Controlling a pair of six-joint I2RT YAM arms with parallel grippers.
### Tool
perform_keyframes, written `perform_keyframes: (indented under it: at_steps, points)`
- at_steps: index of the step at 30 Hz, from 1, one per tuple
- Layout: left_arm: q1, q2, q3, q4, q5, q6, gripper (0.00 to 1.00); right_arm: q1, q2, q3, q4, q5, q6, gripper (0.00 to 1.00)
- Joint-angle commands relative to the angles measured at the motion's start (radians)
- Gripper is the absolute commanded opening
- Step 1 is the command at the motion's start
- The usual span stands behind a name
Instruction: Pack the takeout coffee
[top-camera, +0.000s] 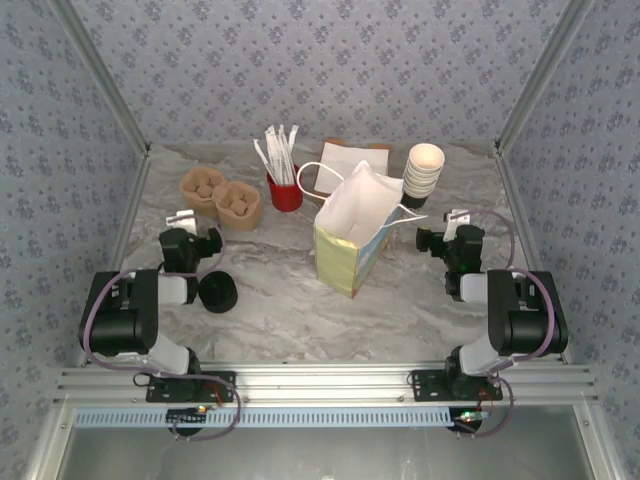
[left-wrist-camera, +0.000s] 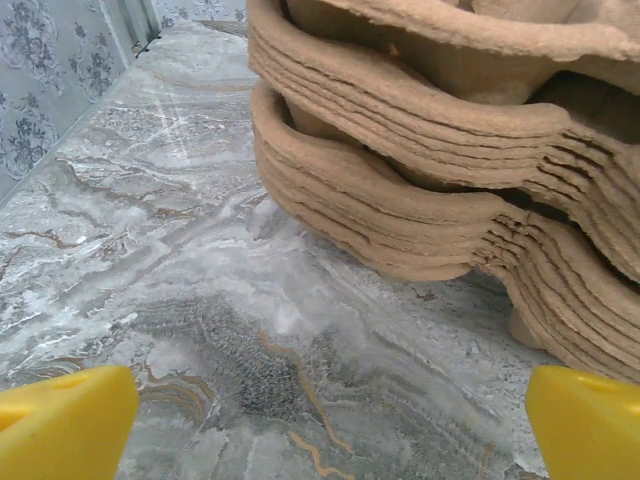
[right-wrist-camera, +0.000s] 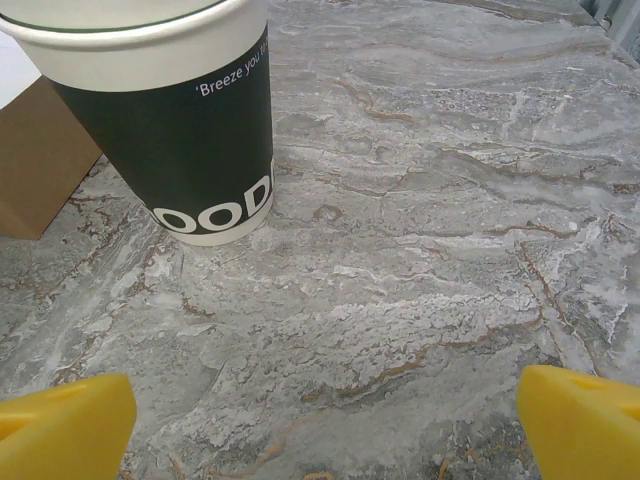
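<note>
The takeout coffee cup (top-camera: 422, 176), dark green with a pale cream rim, stands at the back right; from above it looks like a stack of nested cups. In the right wrist view the cup (right-wrist-camera: 190, 140) stands upright at the upper left, ahead of my right gripper (right-wrist-camera: 325, 430), which is open over bare table. That right gripper (top-camera: 446, 228) sits just in front of the cup. A round black lid (top-camera: 217, 292) lies beside the left arm. My left gripper (top-camera: 195, 230) is open and empty, its yellow fingertips (left-wrist-camera: 65, 420) wide apart.
A white-and-yellow paper bag (top-camera: 350, 235) stands open at the centre. Stacked brown pulp cup carriers (top-camera: 221, 195) (left-wrist-camera: 420, 170) lie right ahead of the left gripper. A red holder of white sticks (top-camera: 285, 190) and a brown packet (top-camera: 352, 158) stand behind the bag.
</note>
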Motion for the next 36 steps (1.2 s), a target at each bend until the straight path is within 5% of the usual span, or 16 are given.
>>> perform_keyframes:
  at_steps: [1,26,29,36]
  points:
    - [-0.007,0.008,0.017,0.005,-0.004,0.008,0.99,0.001,-0.007,0.024,-0.013,0.010,-0.015,1.00]
    - [-0.007,-0.002,0.018,-0.002,0.004,0.012,0.99,-0.009,-0.007,0.022,-0.011,-0.005,-0.009,1.00]
    - [-0.006,-0.088,0.010,-0.061,-0.032,-0.005,0.99,-0.008,-0.046,0.017,-0.033,0.018,0.000,1.00]
    - [-0.008,-0.466,0.063,-0.453,-0.130,-0.095,0.99,-0.050,-0.303,0.157,-0.462,0.066,0.086,1.00]
